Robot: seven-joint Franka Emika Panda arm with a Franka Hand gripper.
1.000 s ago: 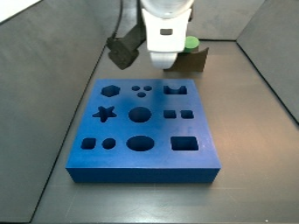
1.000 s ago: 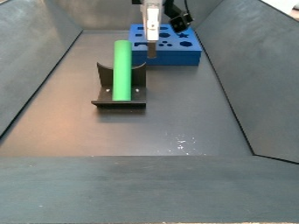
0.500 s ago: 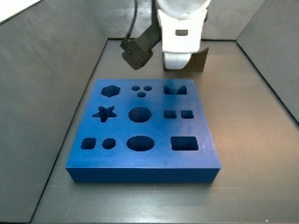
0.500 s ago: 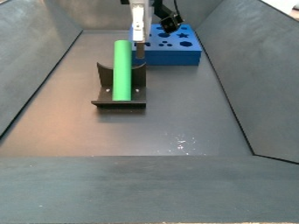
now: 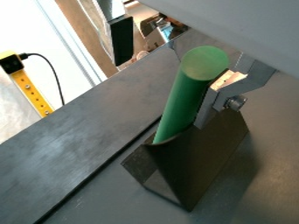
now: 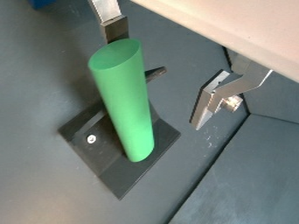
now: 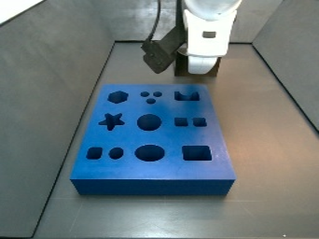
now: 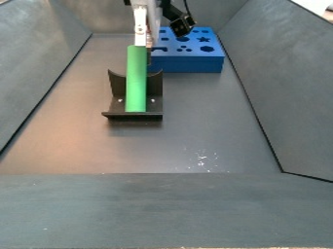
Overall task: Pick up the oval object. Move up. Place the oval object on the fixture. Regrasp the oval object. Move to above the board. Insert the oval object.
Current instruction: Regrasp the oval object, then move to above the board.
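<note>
A bright green smooth rod with flat ends, the oval object (image 8: 134, 76), stands leaning on the fixture (image 8: 134, 112), a small dark L-shaped bracket on a flat base plate, on the dark grey floor (image 8: 182, 146) of a walled bin. In a side view the fixture sits left of centre, with the rod's lower end resting on the base plate and its upper end leaning towards the far wall.

The gripper (image 6: 163, 57) is at the top end of the green rod. In a wrist view its two flat silver fingers (image 6: 214, 98) stand one on each side of the rod's upper end, with a clear gap between only one of the plates and the green surface, so the jaws are spread wide and hold nothing. In a wrist view the rod (image 5: 184, 94) rises from the dark fixture (image 5: 198, 162) with one silver finger (image 5: 225, 87) just beside its flat top. In a side view the gripper (image 8: 139, 29) reaches down over the rod's upper end.

The board (image 7: 156, 136), a large thick blue rectangular slab with shaped cut-outs including a star, a hexagon, circles and squares, lies flat on the floor. In a side view it fills the middle, with the white arm body and gripper (image 7: 200, 63) beyond its far edge. In a side view the board (image 8: 196, 53) lies just behind the fixture, close to it.
</note>
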